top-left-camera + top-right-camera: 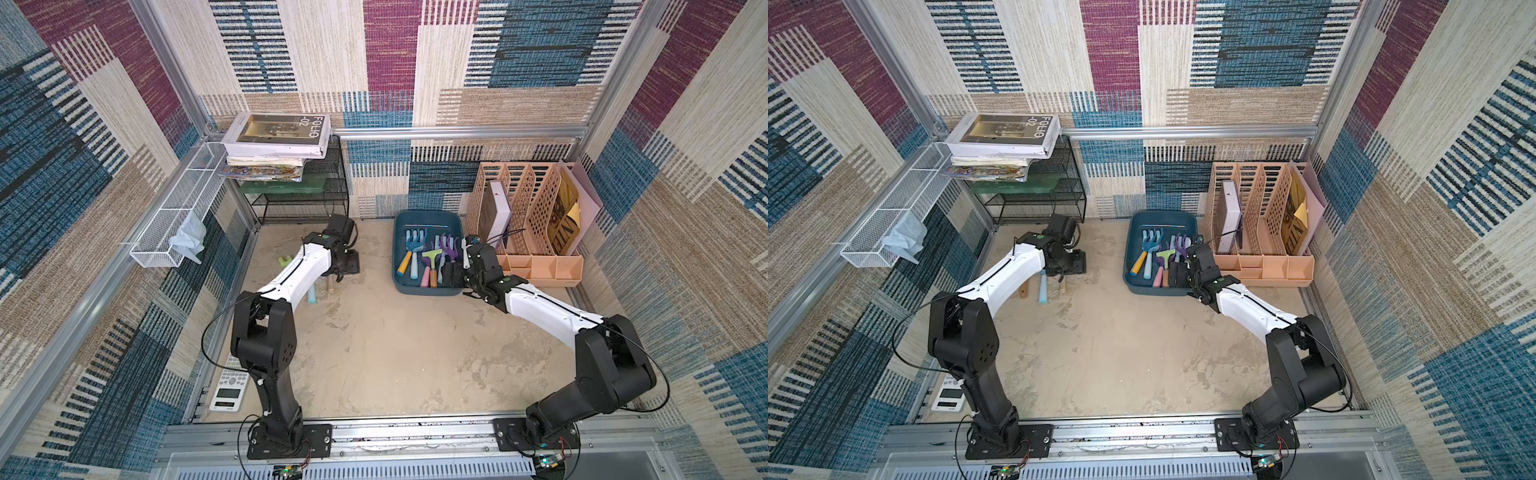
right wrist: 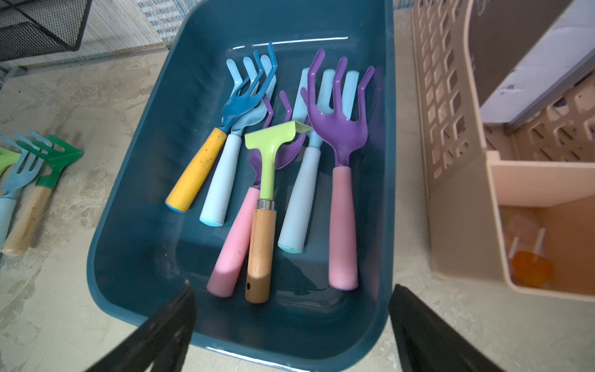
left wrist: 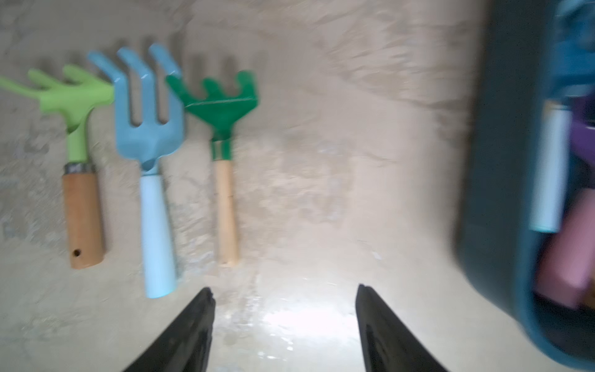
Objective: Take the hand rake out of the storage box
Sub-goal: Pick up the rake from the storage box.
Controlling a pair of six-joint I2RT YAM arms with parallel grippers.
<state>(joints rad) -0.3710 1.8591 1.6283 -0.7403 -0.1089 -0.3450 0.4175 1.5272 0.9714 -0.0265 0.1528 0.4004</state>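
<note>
The right gripper is being held, jaws wide apart, over the box — apparently lined up for one of the rakes lying inside. The left gripper, jaws apart, is moving quickly near the green rake outside.

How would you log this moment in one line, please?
left gripper: open, empty | right gripper: open, at storage box | dark green hand rake: on table

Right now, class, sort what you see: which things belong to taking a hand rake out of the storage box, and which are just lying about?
Job: storage box, purple rake inside, dark green rake outside, right end effector.
Lying about: file organizer, books, mesh shelf, calculator.
</note>
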